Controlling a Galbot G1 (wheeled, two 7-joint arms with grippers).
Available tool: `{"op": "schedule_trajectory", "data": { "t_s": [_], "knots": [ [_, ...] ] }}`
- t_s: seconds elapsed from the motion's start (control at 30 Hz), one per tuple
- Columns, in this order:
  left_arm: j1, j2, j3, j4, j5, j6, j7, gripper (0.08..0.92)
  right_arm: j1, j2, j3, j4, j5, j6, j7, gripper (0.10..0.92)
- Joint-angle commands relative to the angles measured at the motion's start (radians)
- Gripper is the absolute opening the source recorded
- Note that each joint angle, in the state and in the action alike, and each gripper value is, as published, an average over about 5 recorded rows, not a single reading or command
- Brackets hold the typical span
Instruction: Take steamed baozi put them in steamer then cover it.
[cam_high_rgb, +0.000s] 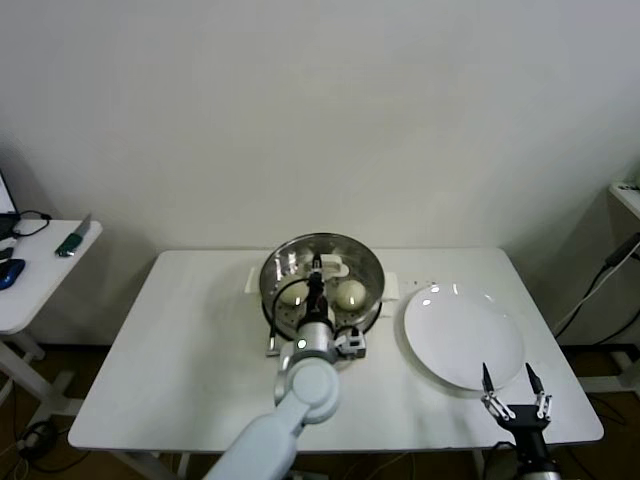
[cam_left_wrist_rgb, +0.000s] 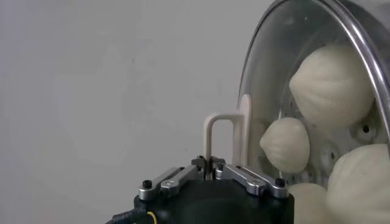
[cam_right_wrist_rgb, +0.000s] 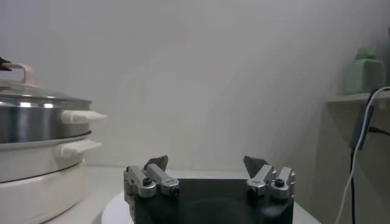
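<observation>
With my left gripper (cam_left_wrist_rgb: 211, 163) clenched on the handle (cam_left_wrist_rgb: 224, 135) of the lid (cam_high_rgb: 322, 270), now seated on the steamer (cam_right_wrist_rgb: 36, 115), I should release gently and back straight out, right gripper (cam_high_rgb: 513, 383) idling open.

— Where's the head camera? — High up, looking down on the table (cam_high_rgb: 200, 340). — And the wrists? — Left sits close against the cover (cam_left_wrist_rgb: 268, 79); right views the steamer (cam_right_wrist_rgb: 30, 119) level, from afar.

Fourth of the steamed baozi (cam_left_wrist_rgb: 308, 201) behind the left gripper (cam_left_wrist_rgb: 211, 163), cover (cam_left_wrist_rgb: 286, 36) cropped at picture's edge
</observation>
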Motion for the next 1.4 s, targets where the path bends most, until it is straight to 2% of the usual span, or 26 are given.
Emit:
{"op": "schedule_trajectory", "data": {
  "t_s": [0.03,0.33,0.5,0.67,0.8,1.0,1.1,1.23,1.4],
  "knots": [
    [0.002,0.01,0.007,-0.02,-0.016,0.001,0.002,0.171,0.003,0.001,-0.001,0.001,-0.001,-0.003,-0.003,0.823],
    [0.014,0.053,0.028,-0.093,-0.068,0.016,0.025,0.426,0.012,0.002,-0.003,0.0,-0.003,-0.014,-0.012,0.823],
    [0.046,0.088,0.028,-0.177,-0.1,0.014,0.018,0.573,0.018,0.003,-0.006,0.0,0.001,-0.037,-0.003,0.823],
    [0.092,0.134,0.025,-0.297,-0.207,-0.001,-0.06,0.711,0.024,0.004,-0.012,0.004,0.011,-0.072,0.015,0.823],
    [0.123,0.177,-0.016,-0.392,-0.401,-0.047,-0.14,0.803,0.028,0.002,-0.022,0.008,0.048,-0.097,0.062,0.823],
    [0.191,0.246,-0.183,-0.466,-0.809,-0.195,-0.276,0.822,0.039,-0.001,-0.027,0.013,0.028,-0.118,0.103,0.823],
    [0.242,0.261,-0.292,-0.499,-0.985,-0.238,-0.315,0.823,0.044,0.0,-0.031,0.022,0.007,-0.122,0.105,0.823],
    [0.336,0.278,-0.448,-0.542,-1.245,-0.267,-0.354,0.823,0.045,0.0,-0.036,0.036,-0.021,-0.137,0.105,0.823],
    [0.463,0.258,-0.636,-0.519,-1.5,-0.413,-0.358,0.823,0.055,-0.003,-0.044,0.035,-0.035,-0.136,0.104,0.823]
  ]
}}
